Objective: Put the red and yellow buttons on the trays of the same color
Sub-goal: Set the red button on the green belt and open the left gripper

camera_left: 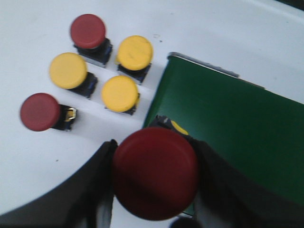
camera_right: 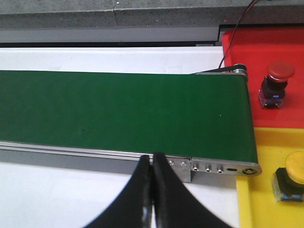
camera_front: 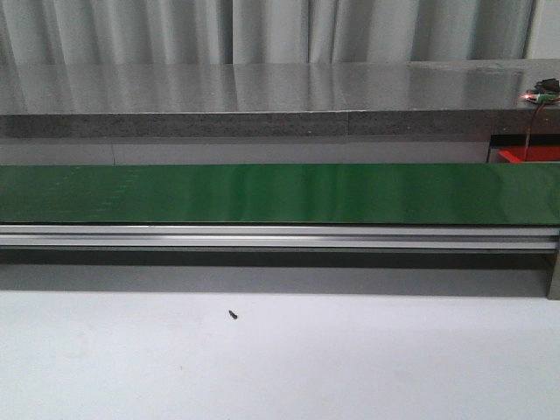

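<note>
A red button (camera_left: 155, 172) is clamped between the jaws of the left gripper (camera_left: 154, 190), held at the near end of the green belt (camera_left: 232, 128), with its cap partly over the belt's corner. Five buttons are seen on the white table (camera_left: 28, 52) beside that end: two red ones (camera_left: 88, 31) (camera_left: 40, 111) and three yellow ones (camera_left: 135, 52) (camera_left: 68, 71) (camera_left: 120, 93), standing close together, none of them yet moved. At the far end of the belt, in the right wrist view, one red button (camera_right: 279, 76) is already set on the red tray (camera_right: 280, 121) and one yellow button (camera_right: 294, 175) on the yellow tray (camera_right: 256, 199). The right gripper (camera_right: 153, 164) is held just before the belt's rail with its jaws pressed together and nothing between them. In the front view the belt (camera_front: 280, 192) is seen bare, with no button riding on it. The task is judged to be at an early stage: two buttons are sorted, one is in hand, and five are left on the table.
</note>
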### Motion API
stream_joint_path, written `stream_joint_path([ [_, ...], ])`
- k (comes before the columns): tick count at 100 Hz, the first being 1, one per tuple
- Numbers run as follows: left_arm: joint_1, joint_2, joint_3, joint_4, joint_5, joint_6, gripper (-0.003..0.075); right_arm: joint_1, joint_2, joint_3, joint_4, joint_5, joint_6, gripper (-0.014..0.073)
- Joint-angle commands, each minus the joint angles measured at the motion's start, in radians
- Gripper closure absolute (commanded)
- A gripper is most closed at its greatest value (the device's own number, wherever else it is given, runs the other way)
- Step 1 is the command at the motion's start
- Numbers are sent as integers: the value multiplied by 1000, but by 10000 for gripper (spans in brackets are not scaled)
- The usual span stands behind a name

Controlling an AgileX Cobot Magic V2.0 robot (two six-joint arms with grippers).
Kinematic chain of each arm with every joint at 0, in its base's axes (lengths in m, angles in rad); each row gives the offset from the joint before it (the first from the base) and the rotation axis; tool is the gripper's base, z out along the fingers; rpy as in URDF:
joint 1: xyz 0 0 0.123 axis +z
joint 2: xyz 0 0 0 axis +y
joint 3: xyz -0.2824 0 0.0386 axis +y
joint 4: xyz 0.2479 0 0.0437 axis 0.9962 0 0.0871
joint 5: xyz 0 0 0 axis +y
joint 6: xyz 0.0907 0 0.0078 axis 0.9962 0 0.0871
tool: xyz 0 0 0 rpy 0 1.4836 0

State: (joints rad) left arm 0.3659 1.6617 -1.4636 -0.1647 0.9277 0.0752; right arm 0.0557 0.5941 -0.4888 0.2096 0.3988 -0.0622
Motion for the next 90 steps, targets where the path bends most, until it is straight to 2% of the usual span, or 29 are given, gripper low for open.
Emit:
stream_joint_path([
  [1,-50,-47,-25,-2,-62,-4,620,2,0,-27,-5,-71,-4,660],
  [31,-134,19,-25,9,-81,-4,620,2,0,-27,-5,-67,-4,660],
  [82,-134,126,-20,20,-100,-4,619,2,0,-27,-5,-75,-4,660],
  [90,-134,126,-20,20,-94,-4,580,2,0,-27,-5,-75,-4,660],
])
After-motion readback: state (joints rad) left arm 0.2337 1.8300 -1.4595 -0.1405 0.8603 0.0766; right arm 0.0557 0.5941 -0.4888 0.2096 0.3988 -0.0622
